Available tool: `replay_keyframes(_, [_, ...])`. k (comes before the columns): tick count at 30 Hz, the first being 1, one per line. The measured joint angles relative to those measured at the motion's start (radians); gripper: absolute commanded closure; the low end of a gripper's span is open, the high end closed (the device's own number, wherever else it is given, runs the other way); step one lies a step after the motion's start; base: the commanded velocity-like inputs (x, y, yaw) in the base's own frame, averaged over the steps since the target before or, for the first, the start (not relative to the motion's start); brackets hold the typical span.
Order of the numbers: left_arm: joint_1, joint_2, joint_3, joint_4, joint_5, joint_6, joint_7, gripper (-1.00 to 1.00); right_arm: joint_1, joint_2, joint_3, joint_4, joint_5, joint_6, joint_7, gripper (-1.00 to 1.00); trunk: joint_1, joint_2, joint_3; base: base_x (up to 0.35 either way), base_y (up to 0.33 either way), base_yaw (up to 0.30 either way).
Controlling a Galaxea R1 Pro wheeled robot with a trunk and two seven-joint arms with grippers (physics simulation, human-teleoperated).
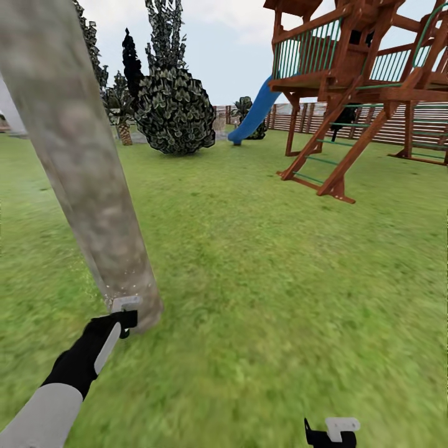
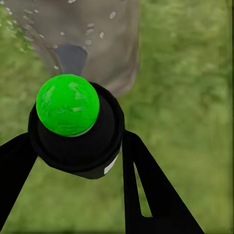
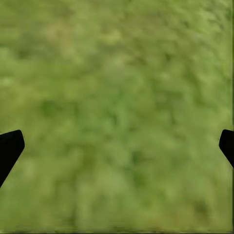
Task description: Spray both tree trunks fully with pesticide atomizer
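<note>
A thick mottled grey-tan tree trunk [image 1: 81,162] leans across the left of the head view, its base on the garden lawn [image 1: 267,280]. My left gripper [image 1: 126,322] is right at that base and is shut on the pesticide atomizer [image 2: 78,141], a black body with a bright green ball top [image 2: 67,104]. In the left wrist view the trunk [image 2: 107,48] stands just beyond the atomizer. Fine white specks of pesticide [image 2: 90,34] dot its bark. My right gripper [image 1: 330,434] hangs open over bare grass, with nothing between its fingers [image 3: 10,146].
A wooden play tower [image 1: 367,81] with a blue slide [image 1: 255,115] stands at the back right. A mass of dark green jagged foliage [image 1: 174,112] rises at the back centre. A slatted brown fence [image 1: 386,127] runs behind. Open grass lies to my right.
</note>
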Motion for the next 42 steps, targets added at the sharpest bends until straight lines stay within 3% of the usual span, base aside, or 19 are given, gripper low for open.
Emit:
replay_keyframes(5, [-0.031, 0.010, 0.004, -0.004, 0.002, 0.004, 0.000, 1.00, 0.000, 0.001, 0.000, 0.000, 0.000, 0.000, 0.000, -1.00, 0.000, 0.000, 0.000, -0.014, 0.000, 0.165])
replay_keyframes(8, [-0.042, 0.038, 0.007, -0.035, -0.001, 0.041, 0.000, 1.00, 0.000, 0.002, 0.000, 0.000, 0.000, 0.000, -0.001, -1.00, 0.000, 0.000, 0.000, 0.000, 0.000, 0.274])
replay_keyframes(12, [-0.045, 0.030, 0.000, -0.047, 0.003, 0.048, 0.000, 1.00, 0.000, 0.002, 0.000, 0.000, -0.001, 0.000, 0.000, -1.00, 0.000, 0.000, 0.000, -0.231, 0.000, 0.277])
replay_keyframes(15, [-0.051, 0.006, -0.006, -0.072, 0.002, 0.054, 0.000, 1.00, 0.000, 0.002, 0.000, 0.000, 0.000, 0.000, 0.000, -1.00, 0.000, 0.000, 0.000, -0.229, 0.000, 0.234])
replay_keyframes(18, [-0.051, 0.002, -0.008, -0.140, 0.003, 0.114, 0.000, 1.00, 0.000, 0.002, 0.000, 0.000, 0.000, 0.000, 0.000, -1.00, 0.000, 0.000, 0.000, -0.041, 0.000, 0.050])
replay_keyframes(22, [-0.125, -0.001, -0.009, -0.146, 0.000, 0.174, -0.001, 1.00, 0.000, 0.000, 0.000, 0.000, 0.000, 0.000, 0.000, -1.00, 0.000, 0.000, 0.000, -0.002, 0.000, 0.003])
replay_keyframes(25, [-0.127, 0.056, -0.007, -0.143, -0.012, 0.192, -0.003, 1.00, 0.000, -0.001, 0.000, 0.000, -0.001, 0.000, 0.000, -1.00, 0.000, 0.000, 0.000, 0.000, 0.000, 0.000])
replay_keyframes(27, [-0.123, 0.096, -0.009, -0.143, 0.004, 0.192, -0.026, 1.00, 0.000, 0.000, 0.000, 0.000, -0.001, 0.000, 0.000, -1.00, 0.000, 0.000, 0.000, 0.000, 0.000, 0.000])
replay_keyframes(29, [-0.123, 0.097, -0.013, -0.143, 0.010, 0.191, -0.125, 1.00, 0.000, 0.000, 0.000, 0.000, -0.001, 0.000, 0.000, -1.00, 0.000, 0.000, 0.000, 0.000, 0.000, 0.000])
replay_keyframes(31, [-0.128, 0.094, -0.011, -0.142, 0.000, 0.191, -0.152, 1.00, 0.000, 0.000, 0.000, 0.000, -0.001, 0.000, 0.000, -1.00, 0.000, 0.000, 0.000, 0.000, 0.000, 0.000])
replay_keyframes(36, [-0.123, 0.101, -0.011, -0.145, -0.007, 0.190, -0.157, 1.00, 0.000, 0.000, 0.000, 0.000, -0.001, 0.000, 0.000, -1.00, 0.000, 0.000, 0.000, 0.061, -0.052, 0.000])
replay_keyframes(39, [-0.122, 0.096, -0.008, -0.143, -0.069, 0.189, -0.155, 1.00, 0.000, 0.000, 0.000, 0.000, -0.001, 0.000, 0.000, -1.00, 0.000, 0.000, 0.000, 0.203, -0.188, 0.000])
replay_keyframes(42, [-0.122, 0.094, -0.005, -0.142, -0.078, 0.191, -0.155, 1.00, 0.000, 0.000, 0.000, 0.000, -0.001, 0.000, 0.000, -1.00, 0.000, 0.000, 0.000, 0.207, -0.201, 0.000])
